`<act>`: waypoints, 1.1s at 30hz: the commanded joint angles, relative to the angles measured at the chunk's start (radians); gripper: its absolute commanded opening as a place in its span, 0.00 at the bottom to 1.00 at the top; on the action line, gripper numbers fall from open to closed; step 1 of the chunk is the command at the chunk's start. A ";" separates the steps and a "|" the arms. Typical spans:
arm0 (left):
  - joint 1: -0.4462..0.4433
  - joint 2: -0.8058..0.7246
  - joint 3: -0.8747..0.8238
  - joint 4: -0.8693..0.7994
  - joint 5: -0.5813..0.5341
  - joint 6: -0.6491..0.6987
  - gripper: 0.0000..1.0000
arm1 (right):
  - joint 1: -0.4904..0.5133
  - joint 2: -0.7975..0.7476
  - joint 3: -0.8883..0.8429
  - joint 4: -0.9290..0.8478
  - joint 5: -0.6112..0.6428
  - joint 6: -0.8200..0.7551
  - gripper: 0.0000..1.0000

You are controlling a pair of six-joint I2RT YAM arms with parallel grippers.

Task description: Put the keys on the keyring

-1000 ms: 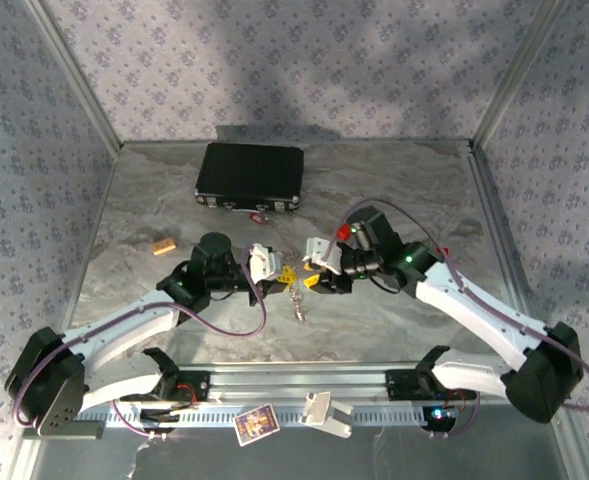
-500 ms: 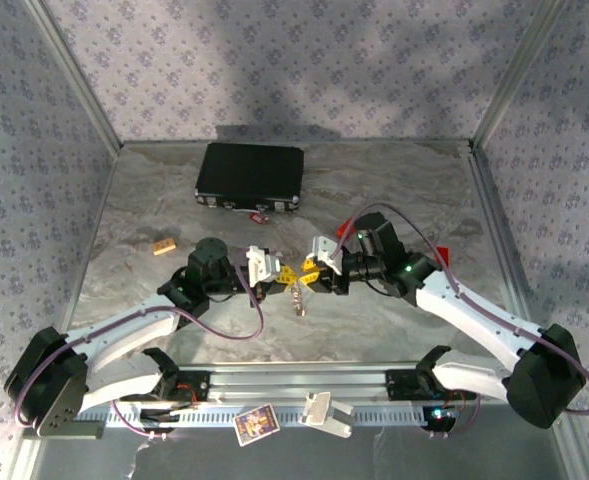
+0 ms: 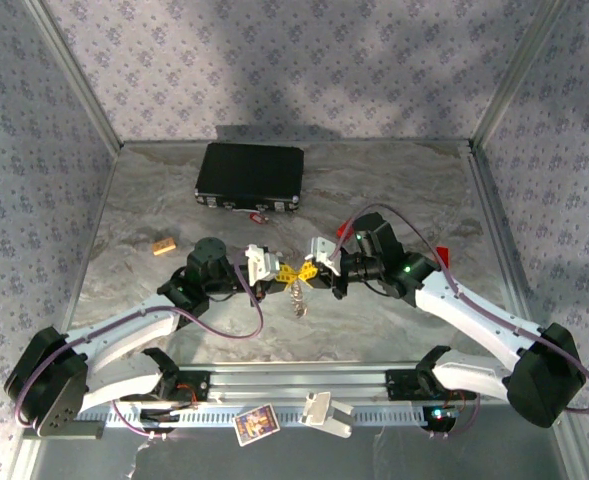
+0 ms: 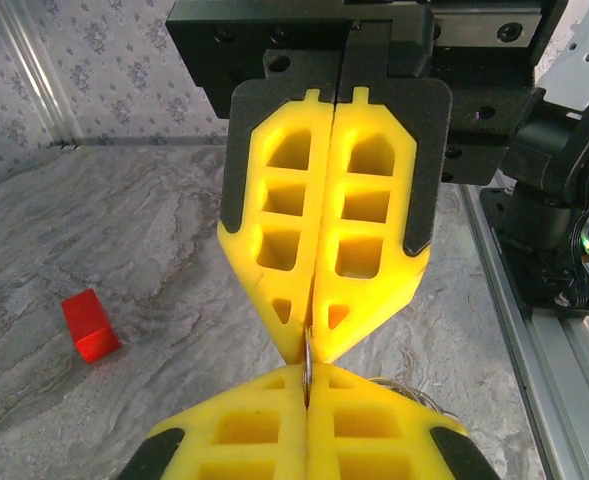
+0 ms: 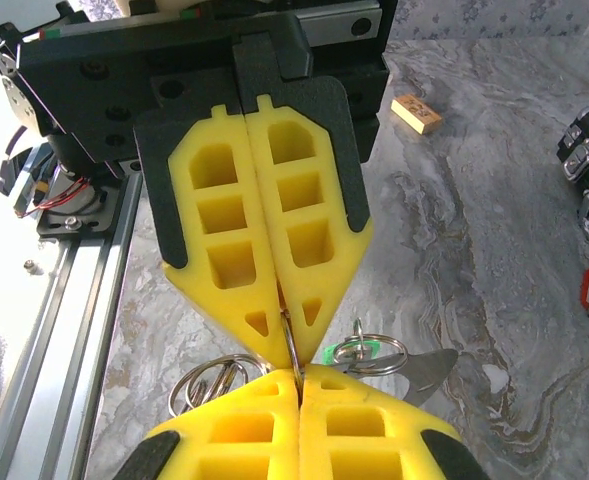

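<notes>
Your right pincer [image 3: 307, 275] has just come together. A second ago it stood apart, a little off from the left pincer [image 3: 279, 272]. Now it has slid in and meets the left one tip to tip, well to the near side of the black case [image 3: 249, 175].

From the right wrist you see your own yellow pads of the right pincer [image 5: 296, 375] pressed flat together. The left pincer [image 5: 282, 345] is equally tight just above them, with a thin wire loop of the keyring [image 5: 290, 352] nipped where the two meet. The left wrist shows the same sliver of metal between the left pincer [image 4: 307, 372] and the right pincer [image 4: 312, 340]. So both pincers are clamped on the keyring [image 3: 296, 298]. It hangs off the counter [image 3: 394, 180], its chain dangling below the meeting point.

This looks like a two-handed hold, set up to prise a ring open or steady it for threading.

The green key [image 5: 349, 352] sits among the rings beside your pads. You cannot tell whether it is fully threaded on. The red key [image 3: 258, 213] lies on the counter, just beside the near edge of the black case and well apart from the keyring, so it seems not yet fitted. One pincer would have to let go to fetch it.
</notes>
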 commanded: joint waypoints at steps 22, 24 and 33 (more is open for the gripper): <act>0.000 -0.324 -0.023 -0.203 -0.701 -0.098 0.00 | -0.060 0.296 0.231 -0.004 0.528 0.520 0.44; 0.011 -0.359 -0.022 -0.244 -0.754 -0.116 0.00 | -0.047 0.392 0.324 -0.051 0.551 0.569 0.43; 0.086 -0.453 -0.005 -0.408 -0.919 -0.173 0.00 | 0.003 0.793 0.698 -0.150 0.597 0.678 0.40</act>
